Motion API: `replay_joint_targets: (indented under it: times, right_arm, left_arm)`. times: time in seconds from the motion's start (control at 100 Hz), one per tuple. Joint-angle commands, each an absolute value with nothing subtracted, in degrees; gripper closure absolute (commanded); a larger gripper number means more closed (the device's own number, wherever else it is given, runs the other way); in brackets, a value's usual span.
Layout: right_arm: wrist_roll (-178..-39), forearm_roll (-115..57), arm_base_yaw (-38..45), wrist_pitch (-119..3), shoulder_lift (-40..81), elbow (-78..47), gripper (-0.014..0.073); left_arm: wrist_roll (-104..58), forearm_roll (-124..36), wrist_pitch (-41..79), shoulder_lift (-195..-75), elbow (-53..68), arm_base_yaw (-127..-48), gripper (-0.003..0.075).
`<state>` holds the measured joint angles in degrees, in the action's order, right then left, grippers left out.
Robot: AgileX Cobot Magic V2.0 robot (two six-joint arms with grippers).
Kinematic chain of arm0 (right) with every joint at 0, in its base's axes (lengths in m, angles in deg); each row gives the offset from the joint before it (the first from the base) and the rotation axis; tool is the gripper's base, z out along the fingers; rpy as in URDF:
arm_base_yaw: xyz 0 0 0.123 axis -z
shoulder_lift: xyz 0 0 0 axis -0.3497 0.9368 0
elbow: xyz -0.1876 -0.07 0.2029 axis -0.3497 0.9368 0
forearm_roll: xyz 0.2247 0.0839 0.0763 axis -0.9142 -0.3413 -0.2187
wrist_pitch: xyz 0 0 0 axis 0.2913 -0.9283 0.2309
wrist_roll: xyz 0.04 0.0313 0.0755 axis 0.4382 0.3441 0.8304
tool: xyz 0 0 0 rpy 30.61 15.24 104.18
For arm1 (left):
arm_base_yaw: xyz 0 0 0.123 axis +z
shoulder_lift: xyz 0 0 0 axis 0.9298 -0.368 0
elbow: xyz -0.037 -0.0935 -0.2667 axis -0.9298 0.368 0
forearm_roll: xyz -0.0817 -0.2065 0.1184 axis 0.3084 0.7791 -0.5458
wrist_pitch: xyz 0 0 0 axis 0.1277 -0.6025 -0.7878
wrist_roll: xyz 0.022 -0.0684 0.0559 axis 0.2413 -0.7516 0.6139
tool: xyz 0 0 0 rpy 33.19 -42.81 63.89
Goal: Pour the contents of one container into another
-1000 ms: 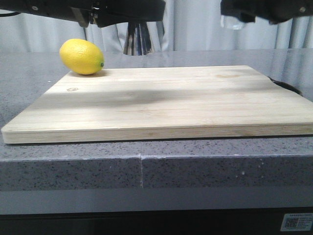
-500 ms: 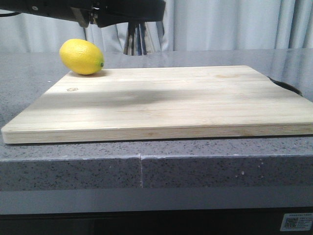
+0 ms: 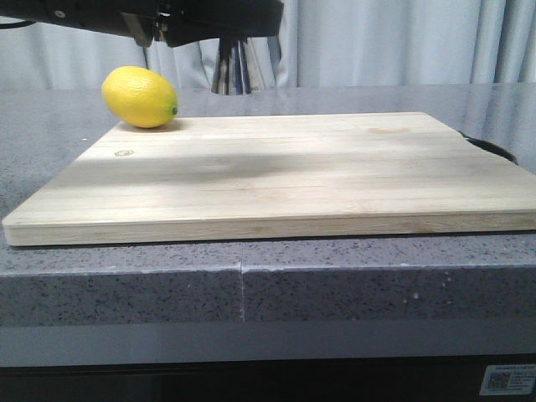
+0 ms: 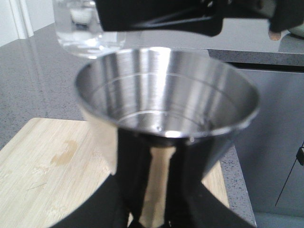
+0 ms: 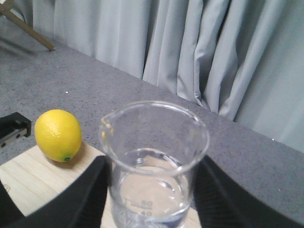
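Steel fills the left wrist view: the jigger (image 4: 166, 137) stands upright between the left gripper's (image 4: 156, 216) dark fingers (image 4: 102, 209), which press against its lower cone on both sides. Its open cup faces up, and a little liquid seems to lie at the bottom. Just beyond its rim hangs the clear beaker (image 4: 88, 26), holding some liquid, with the other arm's dark body across the top of that view. Below the jigger lies the wooden cutting board (image 4: 52, 175) on the grey tabletop (image 4: 42, 76).

In the right wrist view the beaker (image 5: 154, 166) sits upright between the right gripper's (image 5: 152, 209) black fingers (image 5: 83, 199), which close on its sides; its pouring lip points toward the lemon (image 5: 58, 135), and clear liquid fills its lower part. The lemon rests at the board's far corner, and grey curtains (image 5: 199, 52) hang behind.

From the front, the board (image 3: 276, 176) lies on the tabletop (image 3: 251, 285) with the lemon (image 3: 140, 96) at its far left corner. A dark arm (image 3: 167, 17) crosses the upper left, and the jigger's shiny lower cup shows beneath it. The beaker is out of this view.
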<state>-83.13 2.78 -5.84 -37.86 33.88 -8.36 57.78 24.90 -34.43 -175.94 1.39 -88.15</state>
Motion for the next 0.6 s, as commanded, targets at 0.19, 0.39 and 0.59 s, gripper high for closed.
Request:
replay_joint_targets:
  times: [0.19, 0.39, 0.59]
  right_arm:
    - [-83.3, 6.2, -8.9, -38.0, 31.9, -13.7, 0.0383]
    - [-83.3, 8.5, -10.9, -40.7, 31.9, -15.1, 0.0383]
    - [-83.3, 10.5, -12.5, -43.2, 31.9, -16.4, 0.0388]
  left_arm:
    - [57.5, 29.4, -40.4, -172.9, -0.3, -88.8, 0.0739]
    - [57.5, 29.4, -40.4, -172.9, -0.3, -88.8, 0.0739]
    - [57.5, 29.4, -40.4, -172.9, -0.3, -88.8, 0.0739]
